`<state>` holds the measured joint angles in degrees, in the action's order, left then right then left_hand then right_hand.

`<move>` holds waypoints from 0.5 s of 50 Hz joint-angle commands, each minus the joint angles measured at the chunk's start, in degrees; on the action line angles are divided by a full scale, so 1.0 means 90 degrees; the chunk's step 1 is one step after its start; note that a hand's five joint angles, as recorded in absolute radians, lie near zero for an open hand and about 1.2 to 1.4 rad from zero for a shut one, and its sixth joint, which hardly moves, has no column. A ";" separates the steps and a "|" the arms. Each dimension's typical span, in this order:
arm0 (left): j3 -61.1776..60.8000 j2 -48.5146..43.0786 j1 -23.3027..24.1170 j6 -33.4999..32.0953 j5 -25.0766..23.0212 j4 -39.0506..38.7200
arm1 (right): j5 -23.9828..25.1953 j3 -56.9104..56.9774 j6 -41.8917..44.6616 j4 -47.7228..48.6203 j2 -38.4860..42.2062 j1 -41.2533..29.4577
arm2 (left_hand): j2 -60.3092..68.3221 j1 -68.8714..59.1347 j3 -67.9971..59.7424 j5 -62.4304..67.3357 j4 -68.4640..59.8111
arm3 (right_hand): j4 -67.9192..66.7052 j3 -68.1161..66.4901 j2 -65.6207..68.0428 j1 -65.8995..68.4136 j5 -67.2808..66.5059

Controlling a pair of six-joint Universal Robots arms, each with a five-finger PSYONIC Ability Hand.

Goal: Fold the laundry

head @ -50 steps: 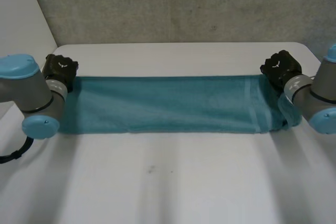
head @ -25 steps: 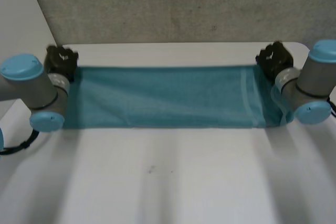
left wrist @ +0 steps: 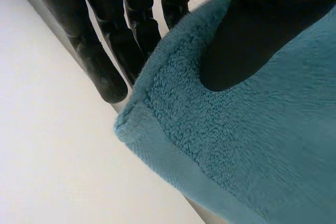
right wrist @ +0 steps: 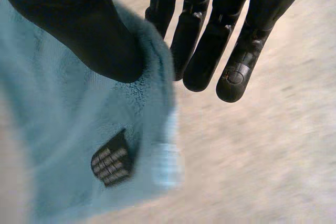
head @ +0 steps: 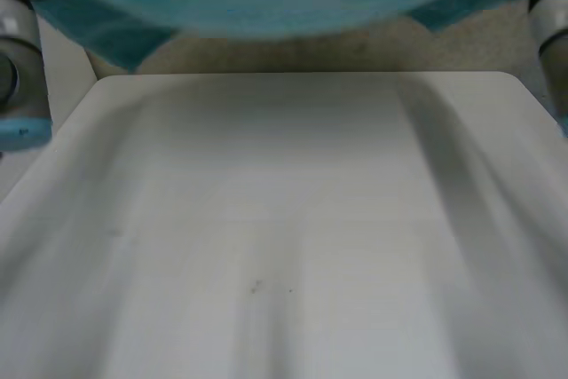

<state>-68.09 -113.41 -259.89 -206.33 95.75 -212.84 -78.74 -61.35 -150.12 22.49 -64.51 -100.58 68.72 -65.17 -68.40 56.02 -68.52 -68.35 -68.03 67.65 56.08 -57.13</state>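
Head view: the teal towel (head: 266, 11) hangs stretched across the top of the frame, clear of the white surface (head: 284, 219). Its ends run to the upper left and upper right corners, where the left arm (head: 16, 59) and right arm (head: 552, 33) stand. In the left wrist view the left hand (left wrist: 252, 40) pinches a towel corner, thumb pressed into the pile against straight fingers behind it. The right hand (right wrist: 79, 30) pinches the opposite end the same way, near a small dark label (right wrist: 111, 159). As I judge it, no finished fold lies on the surface, so laying the towel down and folding it are both left to do.
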 commanded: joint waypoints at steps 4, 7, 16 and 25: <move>-0.1875 -0.0493 0.0009 -0.0024 -0.0150 0.0455 | 0.0809 -0.1795 0.0098 -0.0672 0.0398 0.0452 | 0.1253 -0.1648 -0.1289 0.1553 -0.1276 | -0.1295 -0.1329 0.1372 0.2658 -0.1430; -0.2315 -0.0698 0.0009 -0.0053 -0.0160 0.0484 | 0.0936 -0.2050 0.0243 -0.0682 0.0867 0.0501 | 0.1253 -0.1648 -0.1289 0.1553 -0.1276 | -0.1295 -0.1329 0.1372 0.2658 -0.1430; -0.3623 -0.0048 -0.0059 -0.0073 -0.0160 0.1293 | 0.0946 -0.2772 0.1161 -0.1626 0.0774 0.0716 | 0.1253 -0.1648 -0.1289 0.1553 -0.1276 | -0.1295 -0.1329 0.1372 0.2658 -0.1430; -0.4758 0.1898 -0.0294 -0.0395 -0.0248 0.3209 | 0.0917 -0.3311 0.2354 -0.4100 -0.0859 0.1244 | 0.1253 -0.1648 -0.1289 0.1553 -0.1276 | -0.1295 -0.1329 0.1372 0.2658 -0.1430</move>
<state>-104.64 -108.39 -261.07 -207.39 94.19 -196.16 -70.18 -88.49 -136.48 0.99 -63.12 -92.65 68.73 -65.17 -68.41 56.02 -68.52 -68.34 -68.04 67.65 56.08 -57.14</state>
